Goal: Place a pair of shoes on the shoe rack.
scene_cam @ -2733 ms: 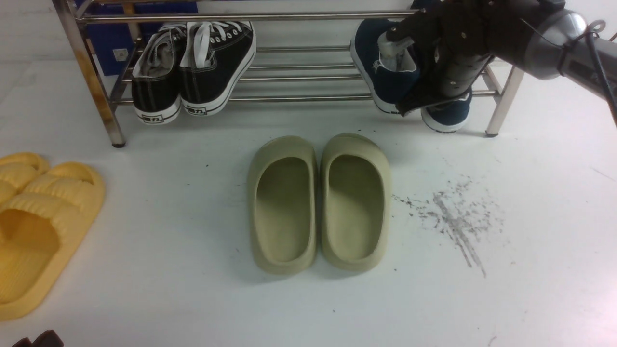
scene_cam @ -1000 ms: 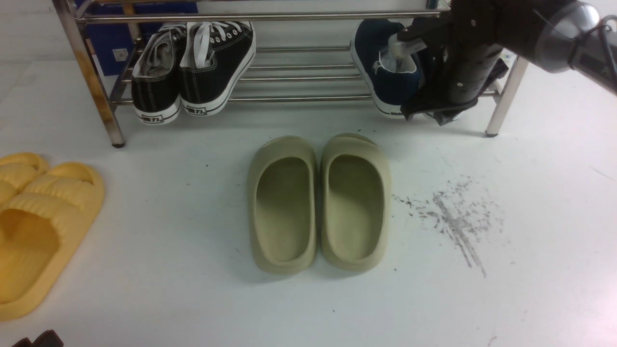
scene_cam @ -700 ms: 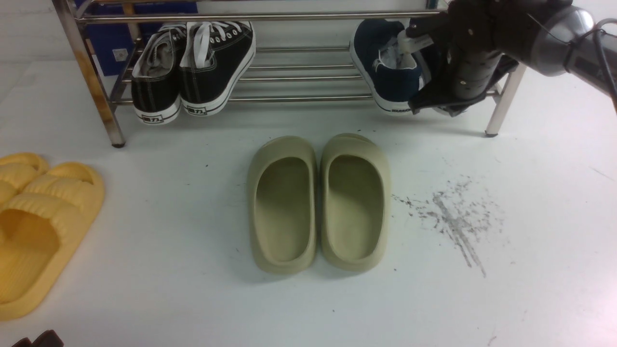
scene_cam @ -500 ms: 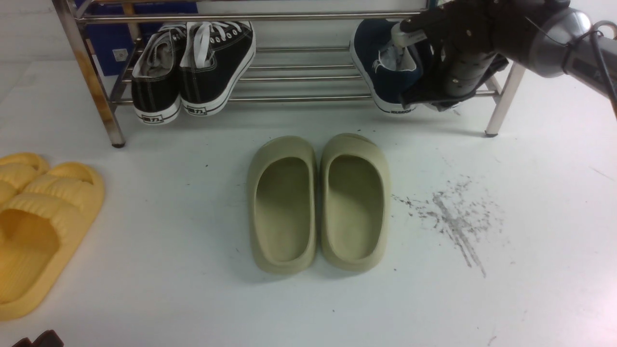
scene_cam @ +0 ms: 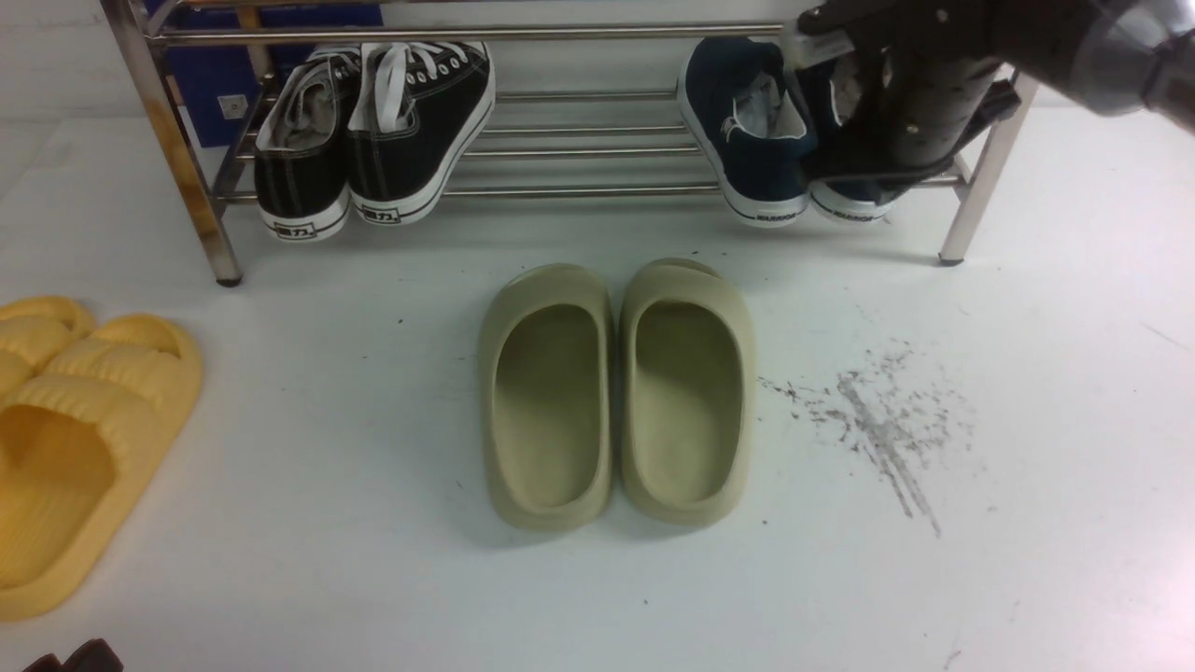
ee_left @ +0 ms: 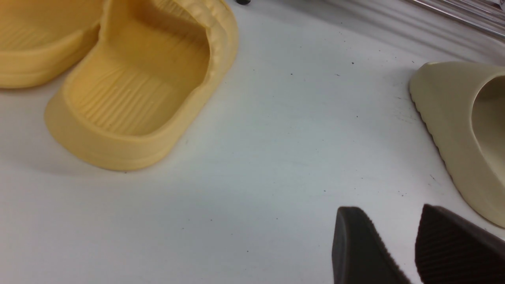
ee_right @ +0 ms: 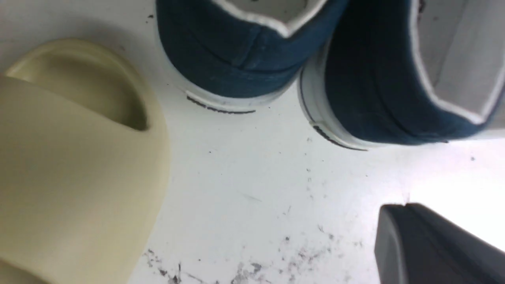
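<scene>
At the far left, yellow slides [scene_cam: 65,439] lie on the white floor. The left gripper [ee_left: 388,221] hovers over bare floor nearby, jaws apart and empty. Black lace-up sneakers [scene_cam: 373,140] sit at the left end of the shoe rack [scene_cam: 579,191]. Olive-green slides [scene_cam: 616,392] lie in the middle, nearer. The pair of shoes [scene_cam: 747,140], navy slip-ons, rests side by side at the rack's right end, heels nearest. The right gripper [ee_right: 398,232], jaws together and holding nothing, hangs just beside those heels.

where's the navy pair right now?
Front view: the navy pair sits side by side at the right end of the shoe rack, heels toward the camera, partly behind the right arm; black sneakers occupy the left end.
</scene>
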### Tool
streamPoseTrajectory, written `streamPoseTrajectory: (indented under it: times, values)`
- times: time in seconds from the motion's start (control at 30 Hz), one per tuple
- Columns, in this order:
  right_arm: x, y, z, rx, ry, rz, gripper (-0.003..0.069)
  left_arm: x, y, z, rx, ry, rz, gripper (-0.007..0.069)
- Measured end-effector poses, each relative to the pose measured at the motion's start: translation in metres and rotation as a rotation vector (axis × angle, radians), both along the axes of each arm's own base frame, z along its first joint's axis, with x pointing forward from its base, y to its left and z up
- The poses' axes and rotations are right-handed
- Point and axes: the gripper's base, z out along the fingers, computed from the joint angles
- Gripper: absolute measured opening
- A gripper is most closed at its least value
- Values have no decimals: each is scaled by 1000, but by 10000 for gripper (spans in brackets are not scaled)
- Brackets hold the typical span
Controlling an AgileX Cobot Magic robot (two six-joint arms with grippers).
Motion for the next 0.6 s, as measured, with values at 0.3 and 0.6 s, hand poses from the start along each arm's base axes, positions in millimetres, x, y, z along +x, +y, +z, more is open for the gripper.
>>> streamPoseTrajectory:
  times: [0.3,0.6]
  values:
    - [-46,-15,58,23,-29,7,5,0,0,0,0,0,0,239]
    - [-141,-43,92,193,-253,30,5,0,0,0,0,0,0,239]
